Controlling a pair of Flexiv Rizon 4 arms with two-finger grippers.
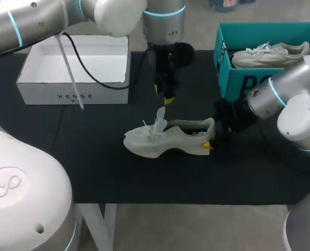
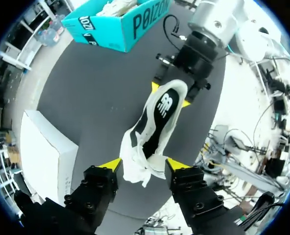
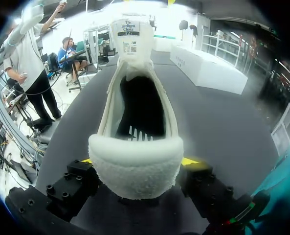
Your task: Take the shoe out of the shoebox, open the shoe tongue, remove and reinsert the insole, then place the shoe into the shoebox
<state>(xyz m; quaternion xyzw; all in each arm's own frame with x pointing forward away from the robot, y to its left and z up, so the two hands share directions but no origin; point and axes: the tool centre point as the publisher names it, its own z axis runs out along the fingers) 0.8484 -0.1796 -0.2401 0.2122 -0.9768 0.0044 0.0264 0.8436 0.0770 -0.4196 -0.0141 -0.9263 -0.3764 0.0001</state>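
Observation:
A white shoe (image 1: 165,138) lies on the black mat, heel to the right and tongue (image 1: 160,116) standing up. My right gripper (image 1: 211,137) is shut on the heel (image 3: 135,166), one yellow tip on each side. Through the shoe's opening the dark insole (image 2: 163,105) shows inside. Hanging just above the tongue and laces (image 2: 140,171) is my left gripper (image 2: 142,164); its fingers are apart and, in the head view, clear of the shoe. The teal shoebox (image 1: 233,78) stands at the back right with a second white shoe (image 1: 270,54) in it.
An open white box (image 1: 71,94) sits at the back left of the mat, and a black cable from my left arm hangs over it. The mat's front edge runs just below the shoe.

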